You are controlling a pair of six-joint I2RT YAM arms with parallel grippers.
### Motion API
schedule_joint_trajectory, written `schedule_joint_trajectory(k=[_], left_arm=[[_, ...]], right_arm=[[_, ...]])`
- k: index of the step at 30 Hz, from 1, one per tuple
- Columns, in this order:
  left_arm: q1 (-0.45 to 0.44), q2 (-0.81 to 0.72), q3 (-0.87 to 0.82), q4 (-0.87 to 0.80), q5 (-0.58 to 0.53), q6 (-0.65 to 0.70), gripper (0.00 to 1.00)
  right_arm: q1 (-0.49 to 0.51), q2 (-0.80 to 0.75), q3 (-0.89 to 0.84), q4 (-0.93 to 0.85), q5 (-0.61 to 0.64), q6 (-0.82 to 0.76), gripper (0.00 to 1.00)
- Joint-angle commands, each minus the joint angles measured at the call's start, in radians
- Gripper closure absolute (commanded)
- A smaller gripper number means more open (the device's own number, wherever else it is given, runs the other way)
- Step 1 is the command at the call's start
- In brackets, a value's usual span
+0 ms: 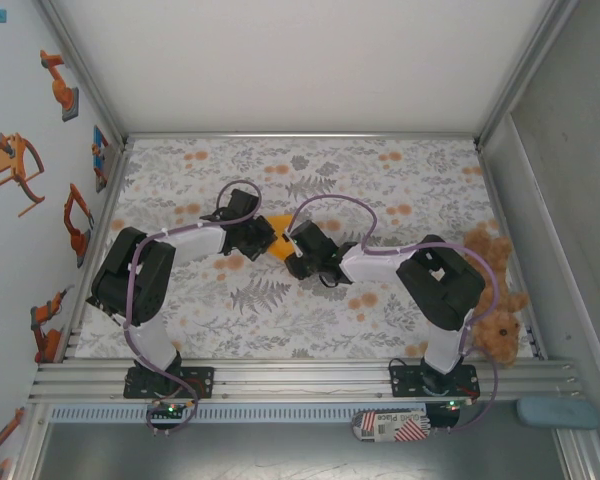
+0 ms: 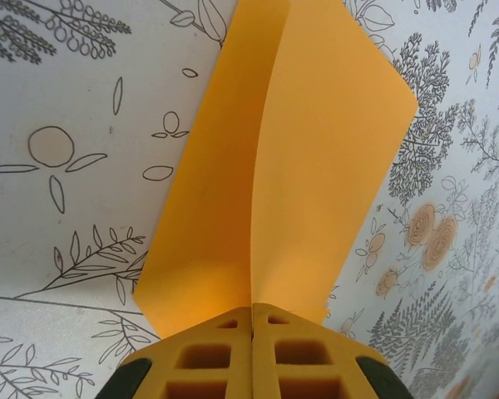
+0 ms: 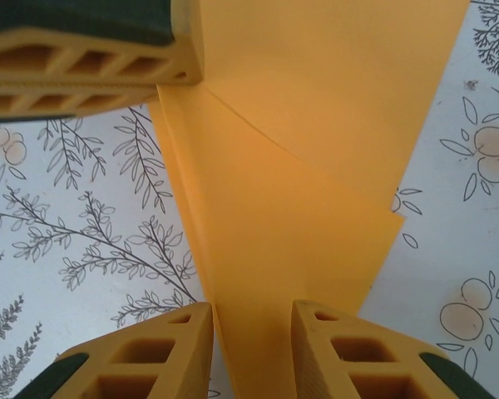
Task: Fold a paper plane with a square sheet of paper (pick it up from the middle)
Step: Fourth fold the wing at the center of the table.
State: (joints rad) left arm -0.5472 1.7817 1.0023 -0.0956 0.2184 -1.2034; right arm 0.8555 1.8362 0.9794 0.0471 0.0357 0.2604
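Your left gripper has its yellow fingers pressed together on the near edge of the thin orange-yellow paper sheet. The sheet is folded along a centre crease and sits mid-table over the floral-print cloth. Your right gripper is spread, with the paper running through the gap. Can't tell if either side touches it. A brown plush teddy lies beside the right arm.
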Motion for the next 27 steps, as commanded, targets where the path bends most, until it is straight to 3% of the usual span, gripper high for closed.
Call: schedule_joint_trajectory(k=[1, 14, 18, 24, 27], left_arm=[[0.009, -0.018, 0.006, 0.017, 0.039, -0.034, 0.94], [0.016, -0.018, 0.009, 0.03, 0.074, -0.059, 0.94], [0.019, -0.022, 0.004, 0.03, 0.074, -0.059, 0.92], [0.033, -0.056, -0.005, 0.025, 0.068, -0.047, 0.82], [0.063, -0.103, -0.028, 0.026, 0.053, -0.032, 0.72]], right_arm=[[0.008, 0.01, -0.009, 0.025, 0.018, -0.025, 0.71], [0.014, 0.031, 0.03, 0.009, 0.056, -0.053, 0.73], [0.014, 0.031, 0.022, 0.011, 0.061, -0.053, 0.78], [0.014, 0.024, 0.004, 0.017, 0.061, -0.05, 0.86], [0.014, 0.013, -0.011, 0.031, 0.057, -0.053, 0.88]])
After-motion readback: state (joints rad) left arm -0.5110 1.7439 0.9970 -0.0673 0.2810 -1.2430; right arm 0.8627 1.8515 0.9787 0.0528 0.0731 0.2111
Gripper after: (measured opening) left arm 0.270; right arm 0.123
